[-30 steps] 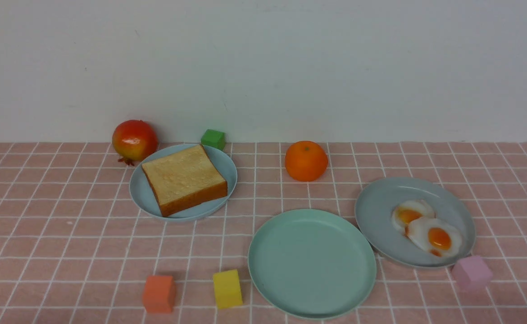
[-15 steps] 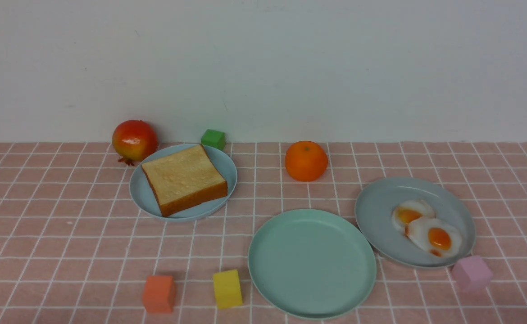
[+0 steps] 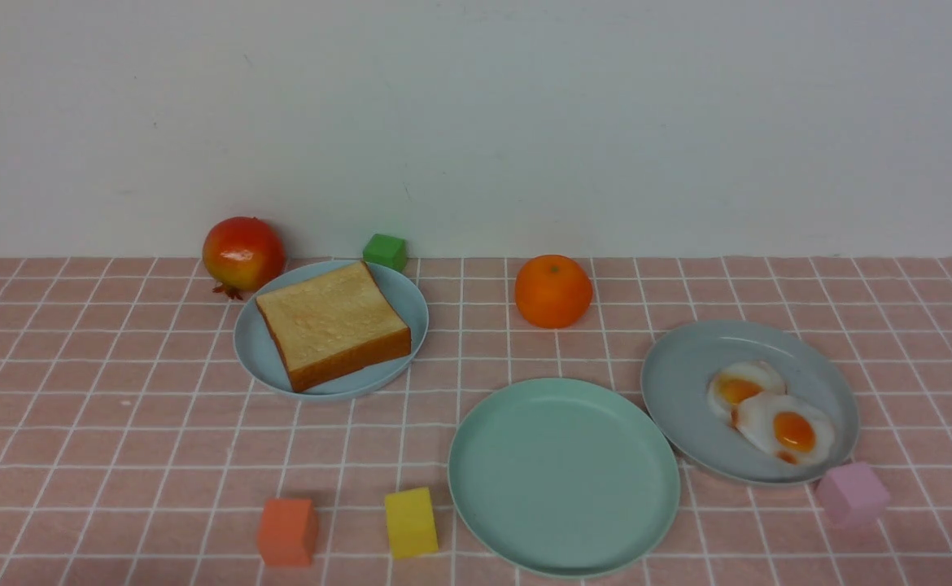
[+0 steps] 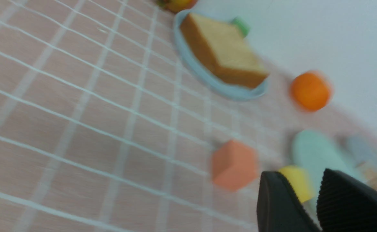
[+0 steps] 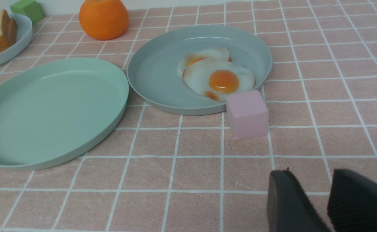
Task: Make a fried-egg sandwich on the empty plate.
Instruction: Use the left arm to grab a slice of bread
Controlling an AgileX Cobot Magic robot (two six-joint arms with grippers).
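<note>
The empty mint-green plate (image 3: 563, 476) lies at the front centre, also seen in the right wrist view (image 5: 53, 109). Golden toast (image 3: 332, 324) rests on a light blue plate (image 3: 250, 350) at the back left. On the grey plate (image 3: 687, 382) to the right, the larger fried egg (image 3: 785, 429) partly overlaps a smaller egg (image 3: 740, 387). No arm shows in the front view. My left gripper (image 4: 299, 175) hangs open over the cloth, near the front cubes and far from the toast (image 4: 227, 51). My right gripper (image 5: 312, 175) is open and empty, short of the fried egg (image 5: 222, 79).
A pomegranate (image 3: 242, 252), a green cube (image 3: 385, 251) and an orange (image 3: 553, 290) stand along the back. An orange cube (image 3: 287, 531) and a yellow cube (image 3: 411, 522) sit front left of the mint plate. A pink cube (image 3: 852, 493) touches the grey plate's front edge.
</note>
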